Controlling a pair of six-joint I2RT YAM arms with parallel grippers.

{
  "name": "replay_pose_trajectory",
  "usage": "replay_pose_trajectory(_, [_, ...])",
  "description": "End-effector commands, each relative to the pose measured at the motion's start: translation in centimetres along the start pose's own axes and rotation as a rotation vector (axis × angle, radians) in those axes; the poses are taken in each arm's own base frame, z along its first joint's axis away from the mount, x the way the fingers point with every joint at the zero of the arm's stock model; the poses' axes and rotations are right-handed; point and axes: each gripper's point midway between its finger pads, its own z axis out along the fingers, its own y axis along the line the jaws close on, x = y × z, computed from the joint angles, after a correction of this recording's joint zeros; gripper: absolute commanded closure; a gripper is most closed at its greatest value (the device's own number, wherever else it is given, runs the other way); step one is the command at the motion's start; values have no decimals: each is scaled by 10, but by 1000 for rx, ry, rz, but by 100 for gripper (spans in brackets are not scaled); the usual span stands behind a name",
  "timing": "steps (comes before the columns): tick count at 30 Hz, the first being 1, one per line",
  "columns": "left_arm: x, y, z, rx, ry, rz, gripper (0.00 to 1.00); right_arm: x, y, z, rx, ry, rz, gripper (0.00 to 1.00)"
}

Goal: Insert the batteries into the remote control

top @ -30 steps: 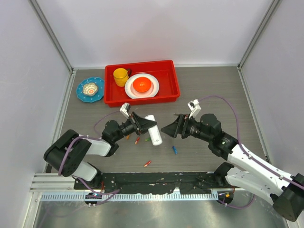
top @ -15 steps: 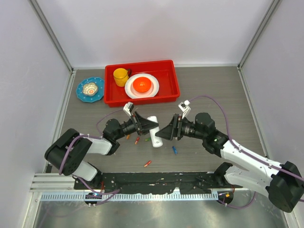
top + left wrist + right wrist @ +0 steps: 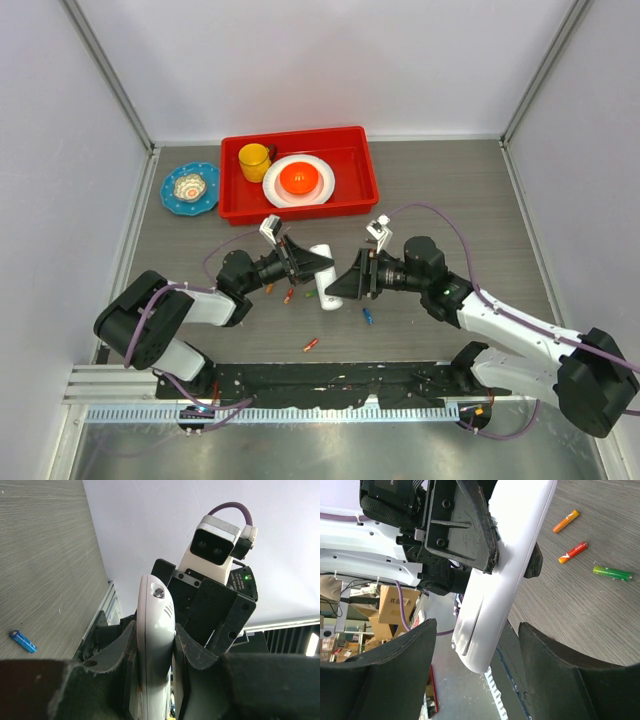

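Two-armed step in hand, by the look of it: getting the remote open so cells can go in. Clamps the small white oblong plastic remote control (image 3: 326, 290) by its edges in the left gripper (image 3: 312, 262), pads drawn narrow against its sides, lifted off the grey wood-grain table (image 3: 450, 200) with the rounded free end jutting past the fingertips. Brings the right gripper (image 3: 338, 287) nose to nose with it, jaws spread wide, one finger on each side of that free end and, in the right wrist view, clear of the plastic on both sides. Probably calls next for closing squarely on the white back, then sliding or prising the cover while the left grip holds firm; cannot tell from here where the cover seam lies. Counts one remote and five slim cylindrical batteries, none loaded: an orange one (image 3: 268, 288) and a red one (image 3: 288, 295) beneath the left gripper, a green one (image 3: 310, 294) just beside them, a blue one (image 3: 367, 316) below the right gripper, a further red one (image 3: 310, 345) nearer the arm bases. Counts beyond both grippers one red plastic tray (image 3: 372, 178) with one yellow cup (image 3: 253, 157), one round white plate (image 3: 322, 188) and one orange bowl (image 3: 298, 178), plus one blue saucer (image 3: 172, 197) beside it.
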Motion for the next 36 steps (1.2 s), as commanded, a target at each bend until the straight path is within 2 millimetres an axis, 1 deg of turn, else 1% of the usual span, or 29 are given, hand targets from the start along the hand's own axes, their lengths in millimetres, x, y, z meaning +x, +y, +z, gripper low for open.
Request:
replay_pose_trajectory(1, [0,-71,-4,270,-1,162,100,0,10,3,-62,8,-7,29])
replay_pose_trajectory(5, [0,-71,-4,269,1,160,100,1,10,6,-71,13,2,32])
replay_pose_trajectory(10, [1,-70,-4,267,3,157,100,3,5,8,-64,17,22,37])
replay_pose_trajectory(18, [3,-72,-6,271,5,159,99,1,-3,12,-33,-2,46,46])
replay_pose_trajectory(21, [4,-72,-6,273,7,160,100,0,-5,13,-31,-7,54,50])
replay_pose_trajectory(22, [4,-72,-6,273,7,160,99,0,-5,14,-31,-7,56,54])
replay_pose_trajectory(25, [4,-74,-6,276,6,163,100,1,-6,15,-29,-3,63,61])
replay_pose_trajectory(27, [4,-73,-6,275,4,167,100,1,-4,15,-43,-3,61,61])
replay_pose_trajectory(28, [4,-72,-7,274,4,167,100,0,0,14,-54,-9,65,54])
replay_pose_trajectory(31, [4,-69,-7,265,0,167,100,-4,6,11,-74,-24,63,40])
replay_pose_trajectory(34, [4,-68,-7,263,0,168,100,-6,16,9,-111,-34,64,36])
replay_pose_trajectory(36, [4,-69,-7,266,0,170,100,-6,17,9,-119,-33,72,37])
